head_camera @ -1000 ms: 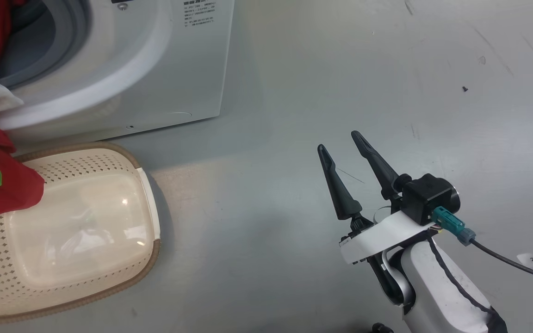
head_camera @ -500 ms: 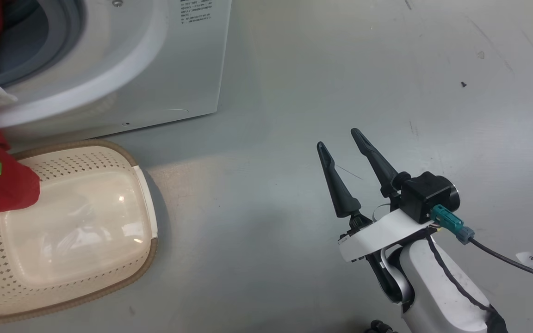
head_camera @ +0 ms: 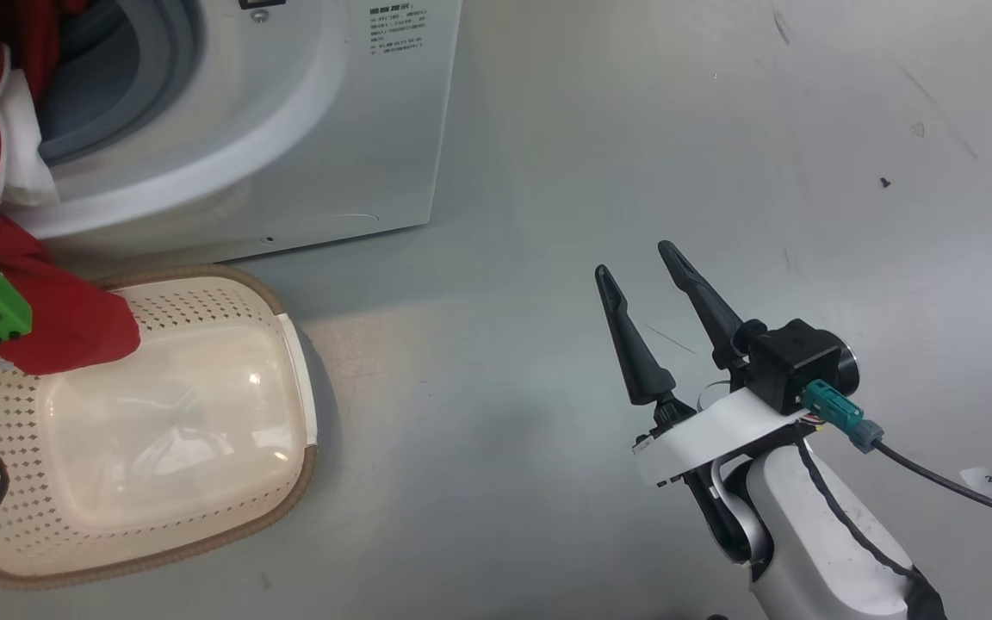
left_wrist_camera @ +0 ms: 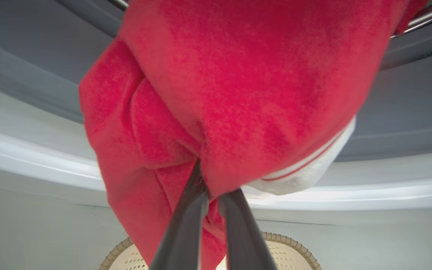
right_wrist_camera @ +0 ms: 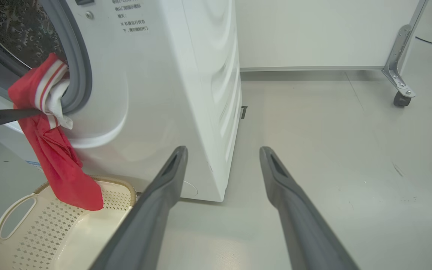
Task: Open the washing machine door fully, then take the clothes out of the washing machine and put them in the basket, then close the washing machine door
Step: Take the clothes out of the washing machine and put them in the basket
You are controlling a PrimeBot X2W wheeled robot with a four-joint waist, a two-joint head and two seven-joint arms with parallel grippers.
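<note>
My L gripper (left_wrist_camera: 211, 189) just went from apart to clamped on clothes (left_wrist_camera: 238, 82) hanging from washing machine (head_camera: 332, 146) mouth, basket (head_camera: 294, 482) below it. My R gripper (head_camera: 634, 260) is spread apart, beside the machine. Pull-out can start imo.

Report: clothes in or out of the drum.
Partly out: clothes hang from the drum mouth over the basket, pinched by the left gripper.
</note>
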